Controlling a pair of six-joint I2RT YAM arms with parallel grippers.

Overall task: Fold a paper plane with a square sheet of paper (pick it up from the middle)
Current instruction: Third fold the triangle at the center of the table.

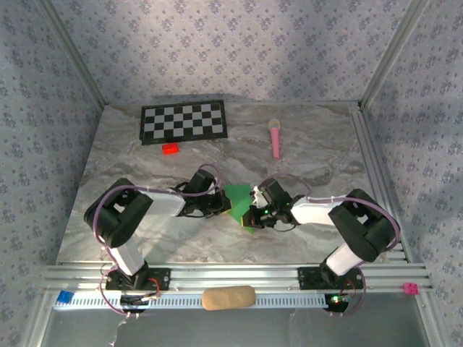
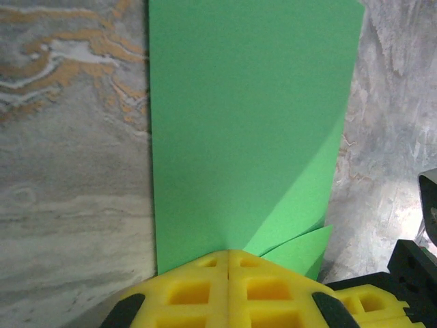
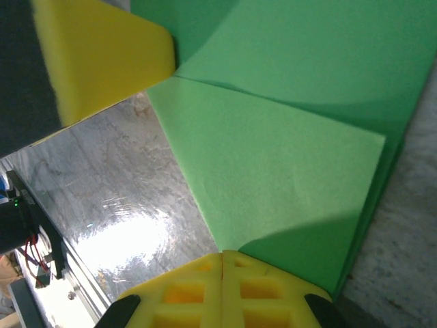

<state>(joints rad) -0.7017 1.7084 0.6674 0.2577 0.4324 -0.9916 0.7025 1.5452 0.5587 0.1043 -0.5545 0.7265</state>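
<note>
The square sheet of paper (image 1: 237,202) is bright green, folded into layered triangles, and lies between the two arms at the middle of the table. My left gripper (image 1: 219,204) is at its left side. In the left wrist view its yellow fingers (image 2: 191,294) are shut, and the paper (image 2: 252,123) and a splayed flap converge at their seam (image 2: 229,251). My right gripper (image 1: 253,215) is at the paper's right side, shut (image 3: 222,253) on the corner of a raised flap (image 3: 287,157). The left gripper's yellow finger (image 3: 102,61) meets the paper at top left in the right wrist view.
A black-and-white checkerboard (image 1: 183,121) lies at the back left with a small red block (image 1: 170,149) in front of it. A pink microphone-shaped toy (image 1: 275,137) lies at the back right. A tan pad (image 1: 228,297) rests on the front rail.
</note>
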